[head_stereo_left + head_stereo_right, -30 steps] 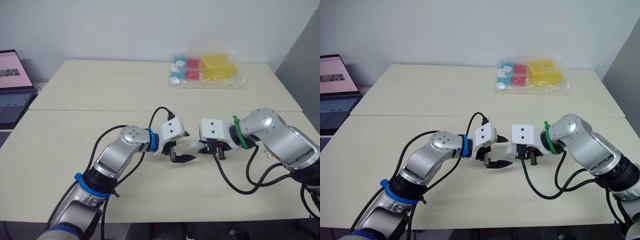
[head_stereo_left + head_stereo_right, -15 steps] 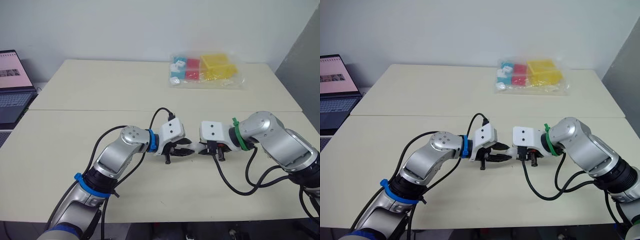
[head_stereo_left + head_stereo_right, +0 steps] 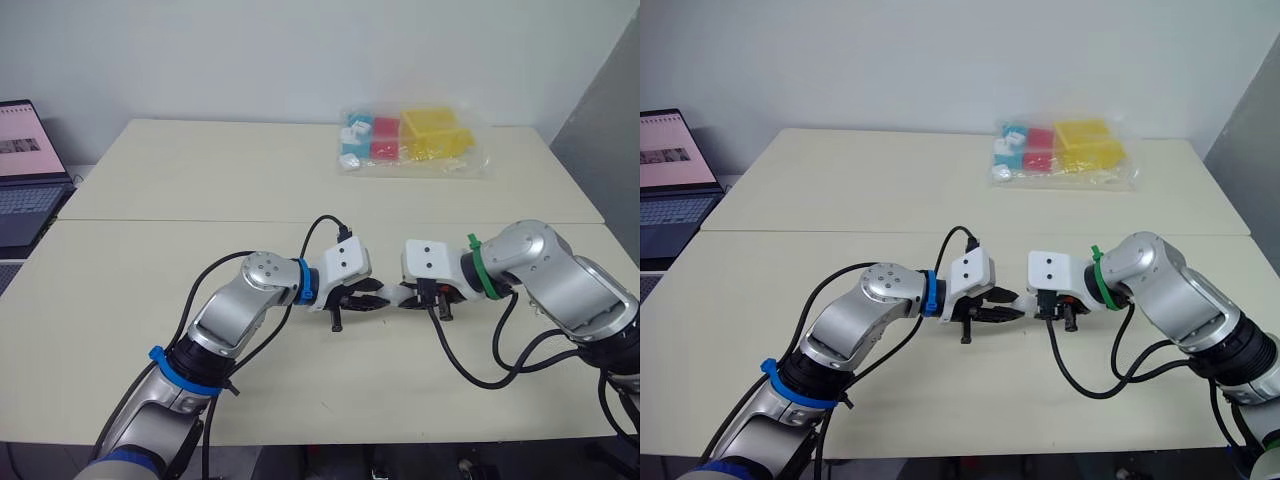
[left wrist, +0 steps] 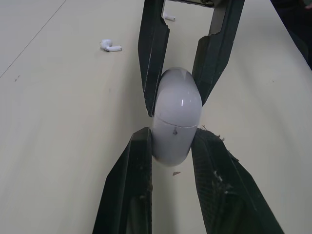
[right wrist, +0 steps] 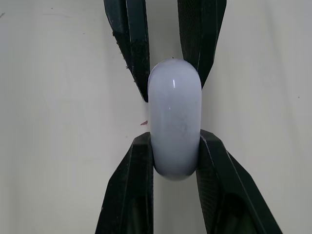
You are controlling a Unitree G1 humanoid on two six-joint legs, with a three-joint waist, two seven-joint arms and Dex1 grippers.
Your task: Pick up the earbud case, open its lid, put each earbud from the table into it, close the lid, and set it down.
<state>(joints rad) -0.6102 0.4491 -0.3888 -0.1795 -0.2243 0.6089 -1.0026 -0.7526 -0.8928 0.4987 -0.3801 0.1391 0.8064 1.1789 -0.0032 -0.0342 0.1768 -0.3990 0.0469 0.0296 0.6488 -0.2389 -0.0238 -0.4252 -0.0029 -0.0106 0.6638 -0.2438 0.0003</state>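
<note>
The white earbud case [image 4: 176,117] hangs just above the table [image 3: 150,250], held from both ends, with its lid seam closed. My left gripper [image 4: 173,135] is shut on one end and my right gripper [image 5: 175,141] is shut on the other. In the eye views the two grippers meet nose to nose at the case [image 3: 393,296], near the middle of the front table. Two white earbuds lie on the table beyond the case, one earbud [image 4: 111,46] close by and another earbud [image 4: 168,18] farther off.
A clear plastic bag [image 3: 410,140] of yellow, red and blue boxes lies at the back right of the far table. An open laptop [image 3: 25,170] stands at the far left. Black cables loop from both wrists over the tabletop.
My left gripper, wide open a second ago, has moved in and shut on the free end of the case. The right gripper has kept its hold and barely moved.
</note>
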